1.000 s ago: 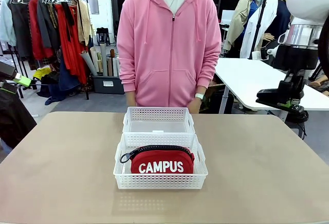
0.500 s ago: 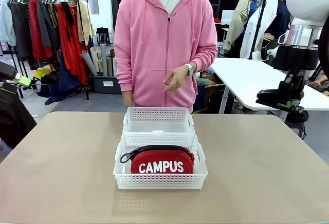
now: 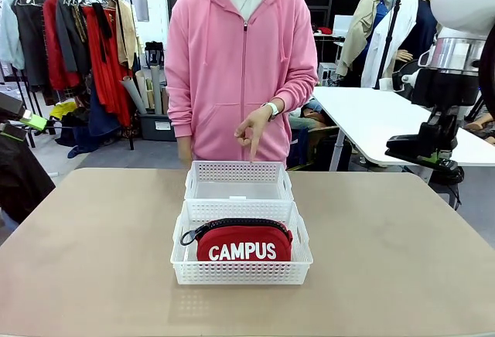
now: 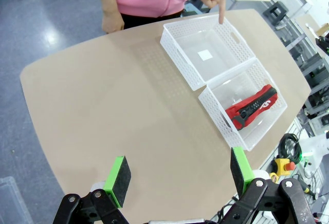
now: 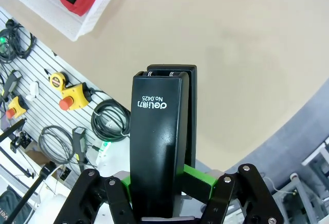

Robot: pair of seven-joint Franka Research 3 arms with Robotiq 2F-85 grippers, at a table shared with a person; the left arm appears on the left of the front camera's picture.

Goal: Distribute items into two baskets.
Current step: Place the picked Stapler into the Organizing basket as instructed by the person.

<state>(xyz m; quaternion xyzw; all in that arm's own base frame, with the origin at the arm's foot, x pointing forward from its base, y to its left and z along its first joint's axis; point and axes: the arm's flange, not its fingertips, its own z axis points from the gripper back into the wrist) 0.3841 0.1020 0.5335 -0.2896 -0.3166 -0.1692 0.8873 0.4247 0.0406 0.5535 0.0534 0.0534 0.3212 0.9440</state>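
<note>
Two white lattice baskets stand end to end at the table's middle. The near basket (image 3: 240, 273) holds the red CAMPUS pouch (image 3: 241, 244). The far basket (image 3: 238, 171) has nothing in it. A person's hand (image 3: 251, 128) points a finger down at it. Off the table's right side, my right gripper (image 3: 431, 150) is shut on the black stapler (image 5: 159, 142). My left gripper (image 4: 179, 170) hangs open high over the near left side, looking down on the far basket (image 4: 177, 54), the near basket (image 4: 216, 113) and the pouch (image 4: 252, 108).
The person in a pink hoodie (image 3: 240, 66) stands at the far edge behind the baskets. Bare tan tabletop (image 3: 93, 252) lies to both sides of the baskets. A white table (image 3: 371, 120) stands off to the far right.
The person's hand has come up from their side and now points down toward the far basket. Neither arm has moved; the pouch and baskets are unchanged.
</note>
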